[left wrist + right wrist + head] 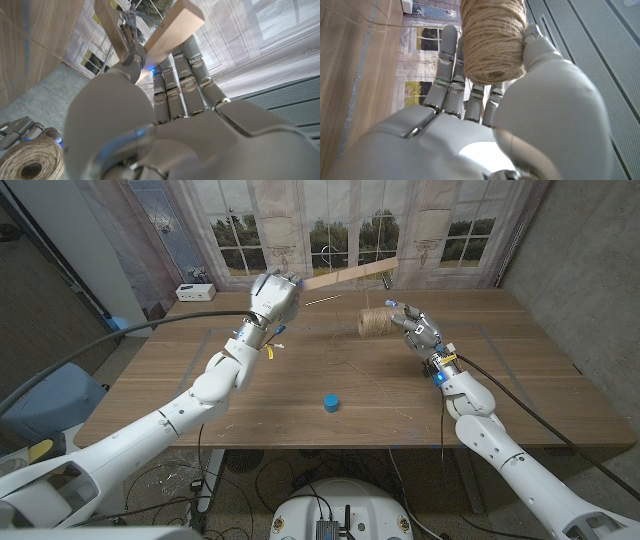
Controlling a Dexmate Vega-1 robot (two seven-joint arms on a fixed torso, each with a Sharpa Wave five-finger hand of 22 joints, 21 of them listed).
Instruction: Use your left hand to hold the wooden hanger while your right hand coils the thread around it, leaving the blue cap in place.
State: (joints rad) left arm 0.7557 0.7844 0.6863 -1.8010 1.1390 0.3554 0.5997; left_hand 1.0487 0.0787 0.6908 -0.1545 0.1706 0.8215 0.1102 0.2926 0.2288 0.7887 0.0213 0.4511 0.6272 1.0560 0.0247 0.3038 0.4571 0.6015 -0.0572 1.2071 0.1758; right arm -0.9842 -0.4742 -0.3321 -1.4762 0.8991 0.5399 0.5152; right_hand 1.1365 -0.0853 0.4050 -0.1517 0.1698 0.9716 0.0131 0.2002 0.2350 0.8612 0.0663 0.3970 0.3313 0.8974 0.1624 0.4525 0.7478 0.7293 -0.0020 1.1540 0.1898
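**Inspector:** State the step in hand.

**Assessor:** Winding appears under way. The left hand (272, 293) holds the pale wooden hanger (350, 276) raised above the far edge of the wooden surface (250, 395), its fingers (182, 75) closed around the bar. The right hand (415, 325) grips the spool of brown jute thread (374, 322), fingers (447, 75) wrapped behind it, near the far right of the surface.

**Inspector:** Next requirement?

**Assessor:** By judgement, the spool must circle the bar with the thread kept taut and the hanger steady.

**Inspector:** Containers?

**Assessor:** None seen. The small blue cylindrical cap (329, 402) stands alone toward the near edge, well apart from both hands.
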